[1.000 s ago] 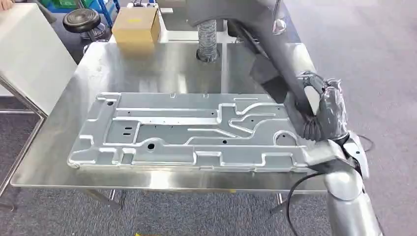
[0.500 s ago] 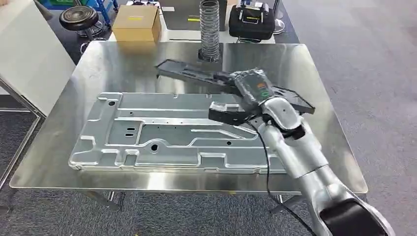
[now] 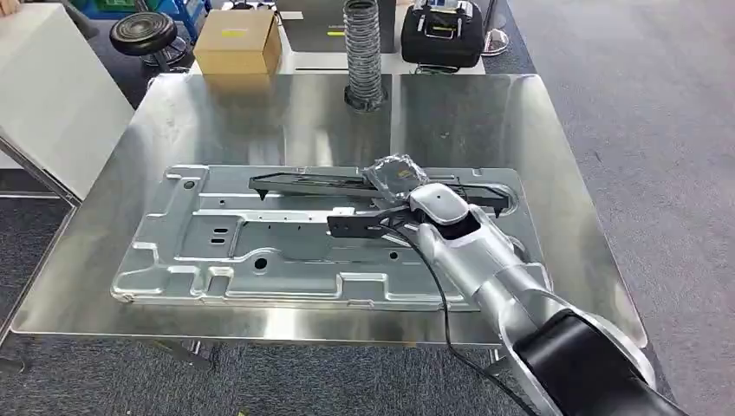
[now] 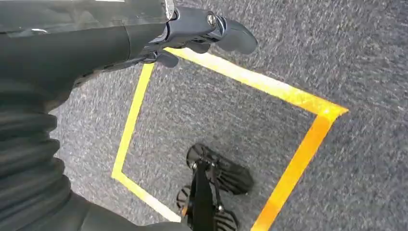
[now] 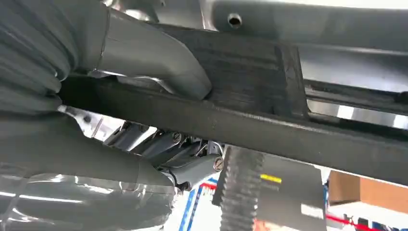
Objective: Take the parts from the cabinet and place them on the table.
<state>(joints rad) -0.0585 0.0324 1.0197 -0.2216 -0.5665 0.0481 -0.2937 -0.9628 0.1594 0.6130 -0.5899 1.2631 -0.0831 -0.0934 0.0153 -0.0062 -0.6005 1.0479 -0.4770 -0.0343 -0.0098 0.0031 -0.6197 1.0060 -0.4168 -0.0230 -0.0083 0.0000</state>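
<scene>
Table (image 3: 260, 113): steel, carrying a grey panel (image 3: 260, 251); a ribbed duct at the far end.
Right hand (image 3: 394, 178): grips a black bar (image 3: 303, 182) over the panel.
Left hand (image 4: 192, 29): fingers curled, holding nothing, above carpet (image 4: 337, 57).

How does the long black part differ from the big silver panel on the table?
The black part is dark, narrow and bar-like, gripped by the right robot hand; the silver panel is pale, broad, stamped with ribs and holes, and lies flat on the table, unheld. Both run lengthwise across the table.
</scene>
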